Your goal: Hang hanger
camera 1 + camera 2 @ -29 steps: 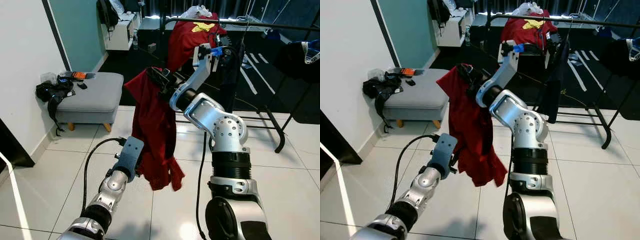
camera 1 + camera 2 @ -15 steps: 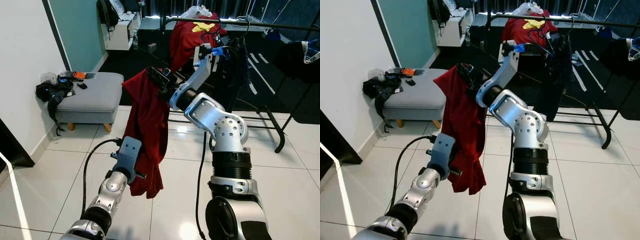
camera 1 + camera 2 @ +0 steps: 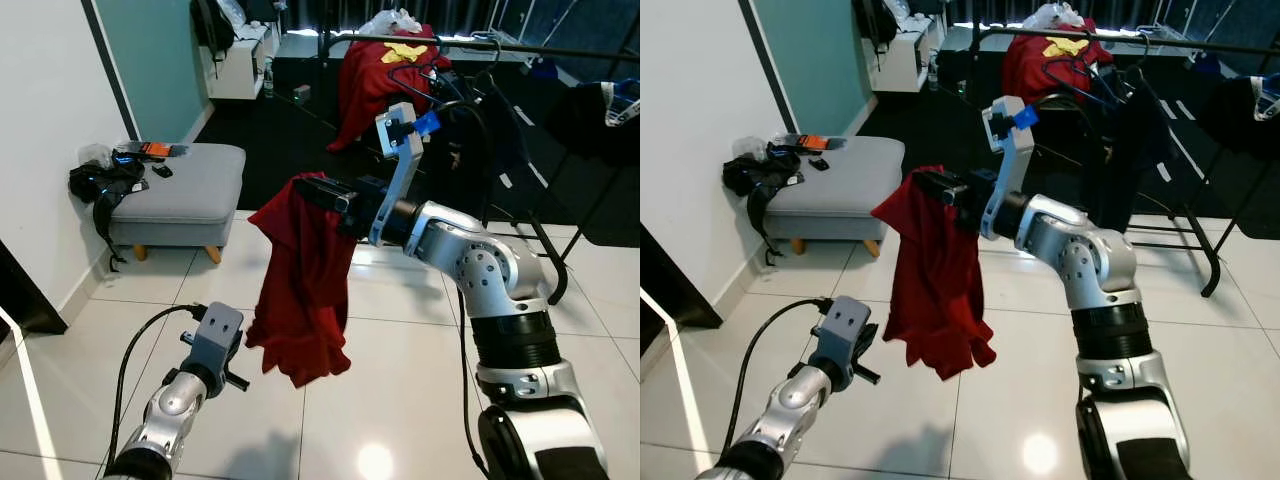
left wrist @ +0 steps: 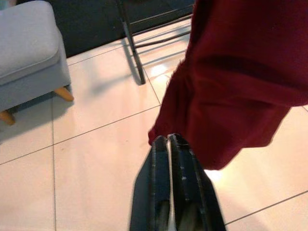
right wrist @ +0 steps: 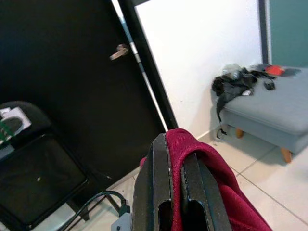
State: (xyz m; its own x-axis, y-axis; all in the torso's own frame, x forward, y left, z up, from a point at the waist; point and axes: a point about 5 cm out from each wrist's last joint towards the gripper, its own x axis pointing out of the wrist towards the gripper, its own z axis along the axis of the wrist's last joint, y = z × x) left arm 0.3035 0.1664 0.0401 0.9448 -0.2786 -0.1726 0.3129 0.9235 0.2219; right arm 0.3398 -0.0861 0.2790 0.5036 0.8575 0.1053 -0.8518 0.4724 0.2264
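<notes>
1. Dark red garment (image 3: pixel 305 275), with no hanger to be seen in it; hangs in mid-air above the tiled floor (image 3: pixel 400 350), well short of the clothes rack (image 3: pixel 520 48) at the back of the room.
2. Judged soft, limp and light; likely to swing and slide over a narrow support, so best held at the bunched top, not by the loose hem.
3. Right gripper (image 5: pixel 175 159): closed down on the top fold, red cloth draped over and pinched between the two black fingers (image 5: pixel 159 163) in the right wrist view, the rest falling freely beneath.
4. Left gripper (image 4: pixel 168 144): in mid-air above the floor, fingers pressed together with nothing between them; tips just beside the lower hem in the left wrist view, contact uncertain.
5. Grey ottoman (image 3: pixel 180 190) against the white wall, left of the garment, with a black bag (image 3: pixel 100 182) and small items on its far edge.
6. Another red garment (image 3: pixel 370 70) in a heap behind the rack rail; dark clothes (image 3: pixel 495 130) on the rack.
7. Judgement: carrying stage; the reach to the rail not yet made.
</notes>
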